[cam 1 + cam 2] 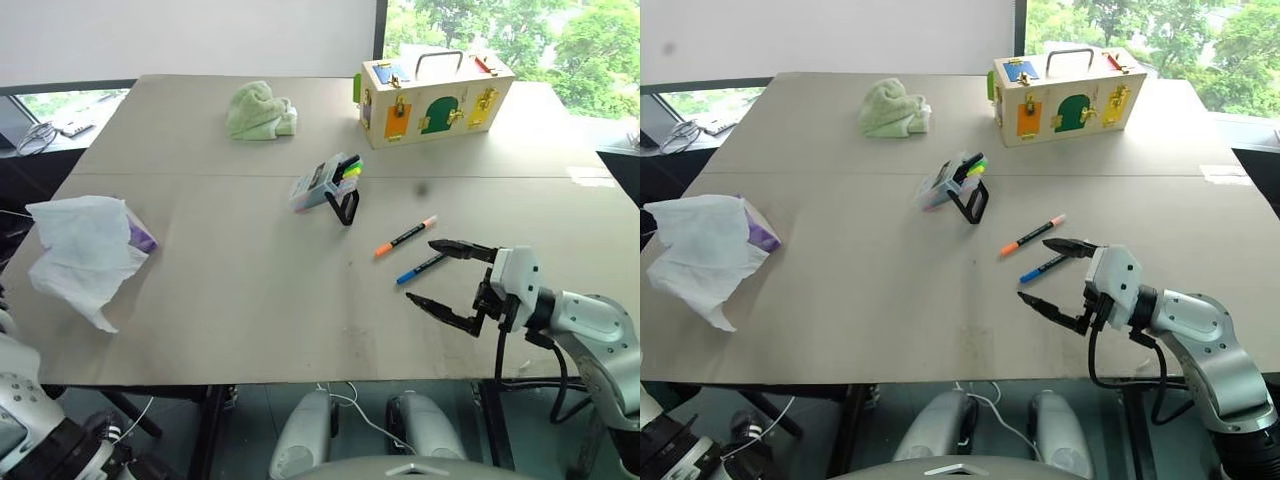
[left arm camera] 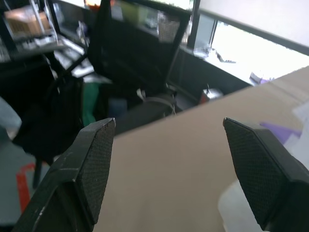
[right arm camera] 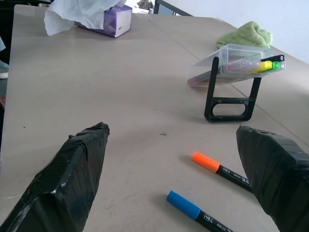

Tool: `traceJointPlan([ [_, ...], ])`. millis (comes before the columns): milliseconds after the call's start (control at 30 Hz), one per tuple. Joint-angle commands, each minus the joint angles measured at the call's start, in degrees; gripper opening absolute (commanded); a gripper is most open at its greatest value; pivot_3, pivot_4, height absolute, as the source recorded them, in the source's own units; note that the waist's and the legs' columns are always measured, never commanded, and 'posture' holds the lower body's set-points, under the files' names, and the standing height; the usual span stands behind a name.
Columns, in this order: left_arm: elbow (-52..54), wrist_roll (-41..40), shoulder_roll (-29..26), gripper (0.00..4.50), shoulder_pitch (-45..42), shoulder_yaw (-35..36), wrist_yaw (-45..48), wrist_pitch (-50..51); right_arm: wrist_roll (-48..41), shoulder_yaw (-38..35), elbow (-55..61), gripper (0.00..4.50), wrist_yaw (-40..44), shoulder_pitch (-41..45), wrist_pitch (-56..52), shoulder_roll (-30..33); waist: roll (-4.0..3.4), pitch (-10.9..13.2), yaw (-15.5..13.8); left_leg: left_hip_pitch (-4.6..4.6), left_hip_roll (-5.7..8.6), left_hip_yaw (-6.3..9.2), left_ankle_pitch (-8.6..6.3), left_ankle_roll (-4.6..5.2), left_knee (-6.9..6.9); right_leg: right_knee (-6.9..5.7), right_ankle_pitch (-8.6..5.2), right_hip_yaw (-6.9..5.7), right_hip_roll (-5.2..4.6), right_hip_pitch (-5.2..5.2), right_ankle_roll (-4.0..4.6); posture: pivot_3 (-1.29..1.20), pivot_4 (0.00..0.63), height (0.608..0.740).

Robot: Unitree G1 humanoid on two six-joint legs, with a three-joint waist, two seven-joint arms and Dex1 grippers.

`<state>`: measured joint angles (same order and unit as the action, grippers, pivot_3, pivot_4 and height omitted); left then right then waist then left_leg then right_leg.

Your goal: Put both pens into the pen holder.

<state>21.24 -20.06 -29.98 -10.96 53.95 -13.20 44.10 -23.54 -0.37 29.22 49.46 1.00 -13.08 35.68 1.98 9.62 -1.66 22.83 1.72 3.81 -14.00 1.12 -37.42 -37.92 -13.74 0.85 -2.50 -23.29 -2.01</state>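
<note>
Pens, orange-ended point(image 1: 405, 236) and blue-ended point(image 1: 420, 268), lie at five o'clock from the pen holder point(image 1: 325, 184); right gripper point(image 1: 437, 274) gapes empty beside them, left gripper point(image 2: 169, 169) spread.

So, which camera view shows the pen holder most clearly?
The right wrist view: the pen holder is near, tilted on its black stand, with yellow and green marker ends visible. Both eye views show it small, at mid-table.

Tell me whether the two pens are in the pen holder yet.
Out. The orange-ended pen and blue-ended pen lie flat on the table, apart from the tilted pen holder.
</note>
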Motion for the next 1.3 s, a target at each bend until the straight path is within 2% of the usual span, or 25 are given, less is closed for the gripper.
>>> traceJointPlan([
  [33,7.1,-5.9,-4.5,3.71,-9.4,-16.8,12.5,-3.5,-1.6,-1.3,2.4,4.50,-2.6,0.5,-3.4,0.1,-0.01,0.0,-1.0,-0.01,0.01,0.02,0.02,-0.02,-0.03,0.05,-0.04,-0.04,-0.02,0.06,0.10,0.00,0.150,0.740],
  [133,9.5,-16.2,-2.6,3.71,-14.3,-28.5,22.6,2.7,-1.4,-3.0,4.6,4.50,-5.4,-1.3,-7.6,1.2,-0.23,-0.1,-1.1,-0.12,0.10,-0.15,0.05,0.01,-0.11,0.17,-0.09,-0.12,-0.27,0.35,0.18,0.00,0.150,0.740],
  [200,9.3,-21.2,-2.6,3.71,-15.1,-32.1,26.9,6.3,-0.6,-4.0,5.7,4.50,-6.8,-3.0,-8.3,1.6,-0.28,-0.1,-0.1,-0.14,0.13,-0.35,0.07,0.06,-0.11,0.23,-0.03,0.07,-0.28,0.42,0.04,0.00,0.150,0.740],
  [333,5.1,-28.0,-6.9,3.71,-17.8,-42.4,41.1,12.9,-2.6,-9.2,12.5,4.50,-10.7,-11.1,-11.5,1.2,-0.25,-0.1,2.4,0.02,-0.08,-0.46,0.11,-0.07,0.10,0.01,-0.04,0.23,0.04,-0.05,0.02,0.00,0.150,0.740],
  [367,3.9,-28.1,-7.4,4.21,-19.1,-44.8,43.4,13.5,-2.9,-9.9,13.9,4.50,-11.3,-12.7,-12.2,1.1,-0.33,-0.1,2.3,0.06,-0.18,-0.48,0.10,-0.09,0.20,-0.04,-0.09,0.26,0.16,-0.15,0.09,0.00,0.150,0.740],
  [400,2.7,-27.9,-7.9,4.44,-20.9,-48.0,46.1,14.4,-2.4,-10.9,15.2,4.50,-13.0,-14.4,-13.6,0.9,-0.35,0.0,2.4,0.11,-0.22,-0.35,0.11,-0.10,0.23,-0.05,-0.14,0.13,0.22,-0.17,0.18,0.00,0.150,0.740],
  [500,-0.3,-25.6,-8.5,4.48,-24.9,-57.0,51.8,15.6,1.2,-12.5,18.5,4.50,-18.9,-17.8,-14.4,-1.3,-0.41,0.0,2.5,0.05,-0.32,-0.41,0.04,0.01,0.25,-0.07,-0.16,0.15,0.46,-0.14,0.19,0.00,0.150,0.740],
  [600,-5.7,-22.2,-5.6,4.48,-30.5,-65.3,52.6,18.4,5.9,-11.6,21.2,4.50,-23.7,-21.0,-14.7,-3.2,-0.42,0.0,2.3,-0.03,-0.29,-0.59,-0.02,0.11,0.15,-0.08,-0.16,0.16,0.54,-0.10,0.15,0.00,0.150,0.740],
  [800,-22.6,-12.1,6.4,4.48,-42.3,-78.4,52.7,18.4,10.8,-7.9,24.6,4.50,-28.7,-22.5,-16.4,-5.5,-0.41,0.0,1.9,-0.05,-0.21,-0.52,0.00,0.15,-0.15,-0.08,-0.21,0.11,0.57,0.07,-0.15,0.00,0.150,0.740],
  [933,-31.1,-7.5,13.4,4.48,-45.6,-81.0,51.7,17.8,12.3,-7.3,26.8,4.50,-29.1,-24.2,-17.7,-5.2,-0.46,0.0,2.4,-0.01,-0.24,-0.54,-0.01,0.14,-0.08,-0.07,-0.15,0.15,0.59,-0.01,-0.03,0.00,0.150,0.740],
  [1100,-42.9,0.1,21.1,4.48,-48.9,-85.5,52.2,13.1,7.0,-9.9,28.6,4.50,-22.7,-30.3,-17.6,-3.5,-0.50,0.0,2.2,0.07,-0.21,-0.47,-0.01,0.15,-0.02,-0.06,-0.15,0.11,0.58,-0.04,-0.01,0.00,0.150,0.740],
  [1300,-59.0,6.9,28.8,4.48,-53.5,-85.8,52.9,7.3,3.0,-12.0,29.2,4.50,-18.3,-34.2,-18.0,-1.4,-0.49,0.0,1.7,-0.04,-0.09,-0.43,-0.04,0.20,-0.08,0.01,-0.33,0.05,0.49,0.15,-0.34,0.00,0.150,0.740],
])
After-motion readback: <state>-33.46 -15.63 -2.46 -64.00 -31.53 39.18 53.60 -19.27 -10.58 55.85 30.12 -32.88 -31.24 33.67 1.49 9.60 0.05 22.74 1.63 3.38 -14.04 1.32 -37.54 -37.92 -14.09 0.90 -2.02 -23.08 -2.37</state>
